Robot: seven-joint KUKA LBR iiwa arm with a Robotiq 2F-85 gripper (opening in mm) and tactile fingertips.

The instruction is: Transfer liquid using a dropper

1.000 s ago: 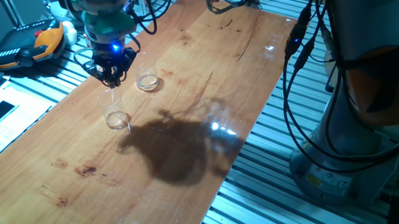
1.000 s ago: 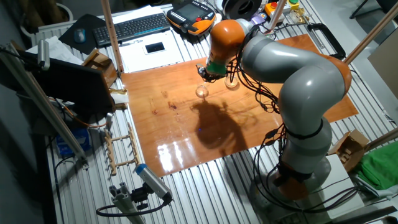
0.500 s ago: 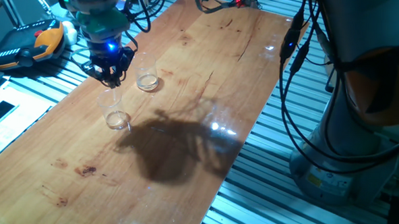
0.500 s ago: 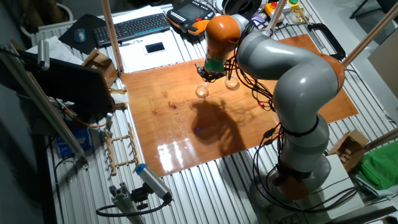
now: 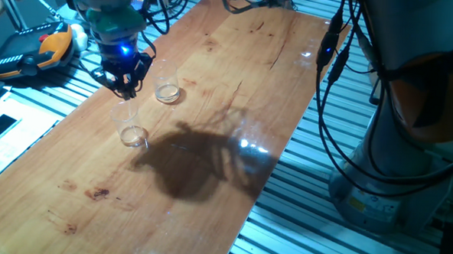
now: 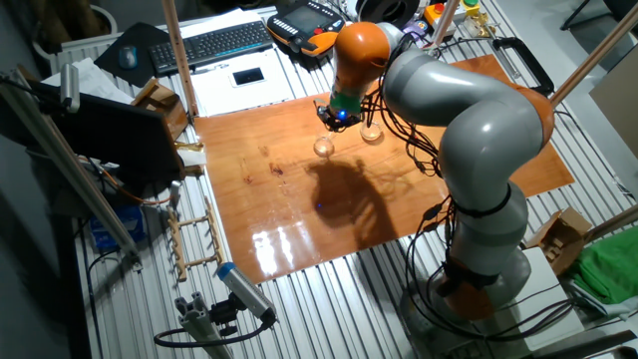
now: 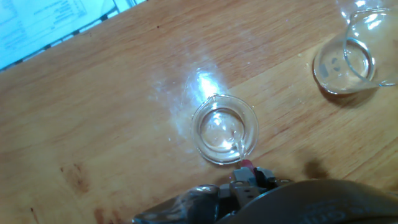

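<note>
So the big grey-and-orange arm (image 6: 469, 130) is reaching across the wooden tabletop (image 5: 236, 89) to park its hand (image 5: 123, 83) straight above one of two clear glasses. The glass right under the hand (image 7: 224, 128) sits directly below the fingertips, which makes sense if the plan is to drop the tube tip straight down into it. The other glass (image 7: 346, 62) stands off to one side of the hand, apart from the first one, probably close enough that a short hop gets you from one to the other. In the hand view you can just see the dropper (image 7: 240, 146) poking out below the hand, with the pink bulb end tucked up against the fingers and the clear tube pointing down over the rim area of the glass below; looks like the hand is clamped on it at the bulb, held vertical so it can suck up or release. As for the liquid, I honestly can't make it out for sure, both glasses just look clear with glare at the bottom.
</note>
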